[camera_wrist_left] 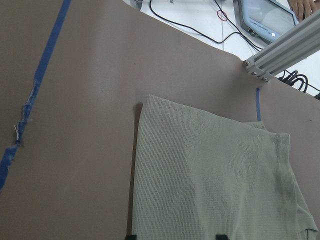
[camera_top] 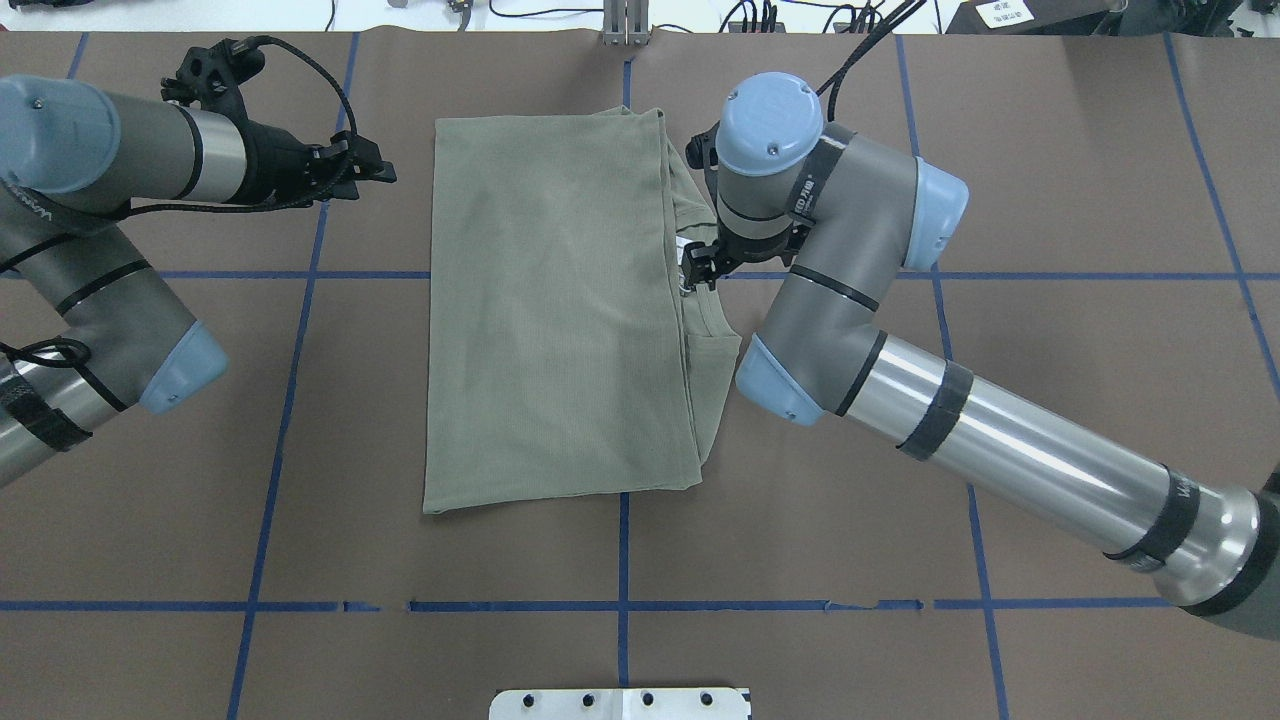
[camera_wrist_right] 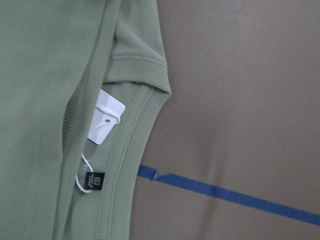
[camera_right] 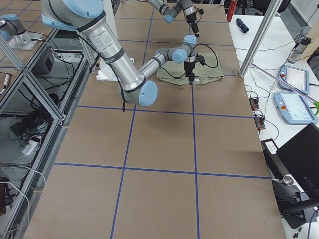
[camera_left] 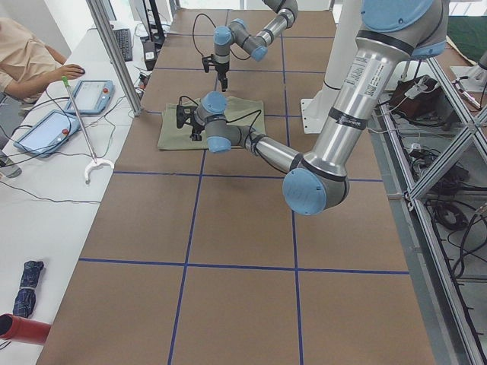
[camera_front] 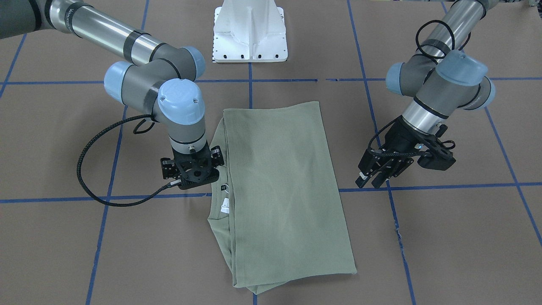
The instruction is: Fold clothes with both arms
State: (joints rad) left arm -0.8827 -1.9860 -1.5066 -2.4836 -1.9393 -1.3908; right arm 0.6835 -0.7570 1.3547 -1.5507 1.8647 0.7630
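The shirt point(camera_front: 279, 182) lies folded into a long flat rectangle in the middle of the table point(camera_front: 444, 237), across a crossing of blue tape lines point(camera_front: 444, 186). Its top layer is smooth. Along the edge on the robot's right a lower layer sticks out, and there the round collar point(camera_wrist_right: 130, 165) shows, with a white paper tag point(camera_wrist_right: 106, 116) on a string and a small black label point(camera_wrist_right: 94, 180) just inside it.

The right gripper point(camera_front: 192, 171) points straight down over that collar edge of the shirt, low and close to the cloth. Its fingers are hidden under the wrist from where I stand, and its own camera shows only collar, tag and table, so I cannot tell whether the jaws are apart or together, but they are not gripping the fabric.

The left gripper point(camera_front: 374, 180) hangs off the shirt's opposite long edge, well apart from it and clear of the table, tilted down. Its fingertips point(camera_wrist_left: 220, 236) stand spread with nothing between them; its camera looks over the shirt's corner from that side.

Beyond the shirt's short edge on the robot's side stands the white pedestal point(camera_front: 250, 34). Past the far short edge, off the table, a person point(camera_left: 23, 57) sits at a bench.
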